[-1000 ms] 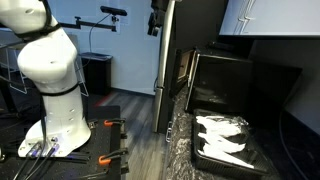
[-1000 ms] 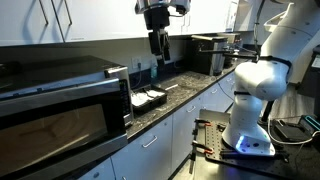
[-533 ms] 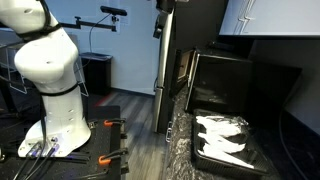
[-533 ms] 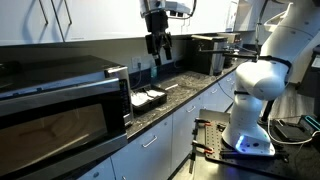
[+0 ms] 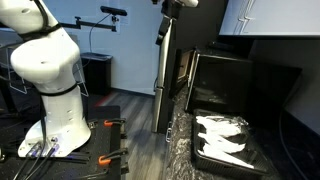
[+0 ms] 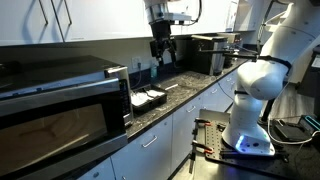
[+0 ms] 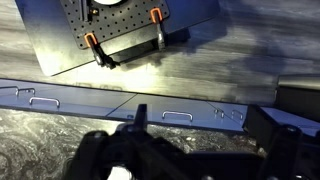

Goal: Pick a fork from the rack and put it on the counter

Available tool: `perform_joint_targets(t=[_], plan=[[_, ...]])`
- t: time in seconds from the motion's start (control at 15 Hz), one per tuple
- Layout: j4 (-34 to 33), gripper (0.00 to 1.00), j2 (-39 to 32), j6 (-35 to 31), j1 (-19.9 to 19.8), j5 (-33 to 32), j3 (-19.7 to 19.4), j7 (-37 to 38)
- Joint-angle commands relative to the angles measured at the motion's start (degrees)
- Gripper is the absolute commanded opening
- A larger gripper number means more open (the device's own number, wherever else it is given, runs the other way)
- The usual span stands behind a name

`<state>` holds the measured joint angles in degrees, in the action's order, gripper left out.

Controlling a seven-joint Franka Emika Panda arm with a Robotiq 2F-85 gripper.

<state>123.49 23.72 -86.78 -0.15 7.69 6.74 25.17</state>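
Note:
The rack [image 5: 198,158] is a black shallow tray on the speckled dark counter [image 5: 178,138], and it holds several white forks [image 5: 222,138]. It also shows next to the microwave [image 6: 141,104] with the forks [image 6: 148,96] in it. My gripper [image 6: 160,56] hangs high above the counter [image 6: 188,95], past the rack. Only its lower part shows in an exterior view [image 5: 164,34]. In the wrist view the fingers [image 7: 200,125] stand wide apart with nothing between them, over the counter's edge [image 7: 40,140]. The rack is out of the wrist view.
A microwave [image 6: 60,100] stands beside the rack. A black appliance [image 5: 235,80] stands on the counter's other side [image 6: 210,52]. The white robot base [image 5: 50,80] stands on a raised plate with orange clamps [image 7: 120,30]. Cabinet fronts with handles [image 7: 180,116] run below the counter.
My gripper has drifted along the counter toward the black appliance and slightly down. The forks and the rack have not moved.

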Motion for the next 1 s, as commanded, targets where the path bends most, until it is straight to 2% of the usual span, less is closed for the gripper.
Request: perform_joint_targets(t=[0.0, 0.33, 0.93], plan=[[0.4, 1.00, 0.0, 0.1, -0.4, 0.0, -0.3, -0.2], [1.2, 1.00, -0.1, -0.6, -1.0, 0.5, -1.1, 0.2], [5.0, 1.00, -0.8, -9.5, -7.8, -4.1, -6.4, 1.8]])
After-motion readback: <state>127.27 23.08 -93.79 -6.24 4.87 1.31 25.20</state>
